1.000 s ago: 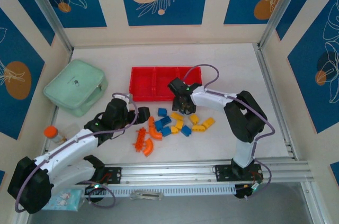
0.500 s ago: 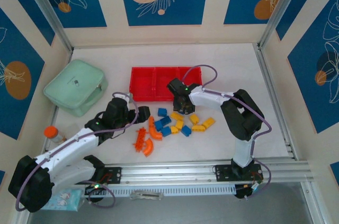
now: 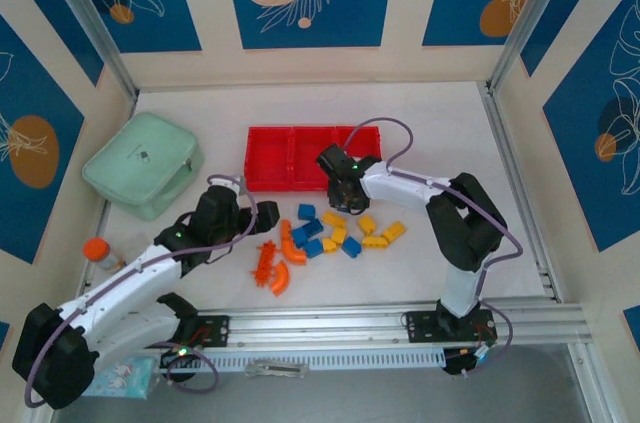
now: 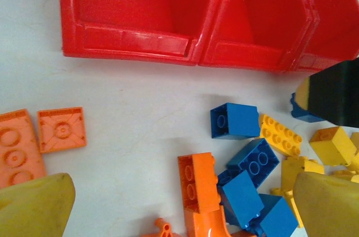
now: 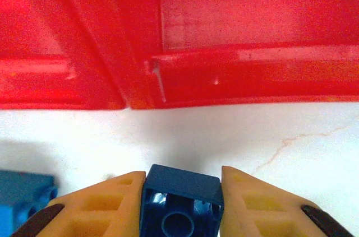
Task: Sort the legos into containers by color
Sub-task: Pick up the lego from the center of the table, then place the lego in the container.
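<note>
Since one second ago: the left gripper [image 3: 268,215] has edged slightly farther from the near edge and away from the brick pile, and the arm's rear link has dropped toward the near-left corner. The right gripper [image 3: 348,203] is at almost the same spot, at the far edge of the pile and just in front of the red tray [image 3: 300,158]. Right jaws: closed down on a dark blue brick [image 5: 182,184], both yellow fingers [image 5: 120,198] touching its sides, hollow underside toward the camera. That brick sits just short of the tray's front wall, near a divider, with a strip of white table [image 5: 280,130] between them; whether it rests on the table or is lifted I cannot tell. Left jaws: wide apart, holding nothing, with orange and blue bricks below them in the left wrist view. The loose legos [image 3: 335,233] lie on the table on the near side of the tray: blue and yellow ones mixed in the middle, yellow toward the right, and orange curved and ridged pieces [image 3: 270,263] toward the left. Two flat orange plates [image 4: 61,129] lie apart from the pile. The mint-green case [image 3: 143,163] sits well to the tray's left.
</note>
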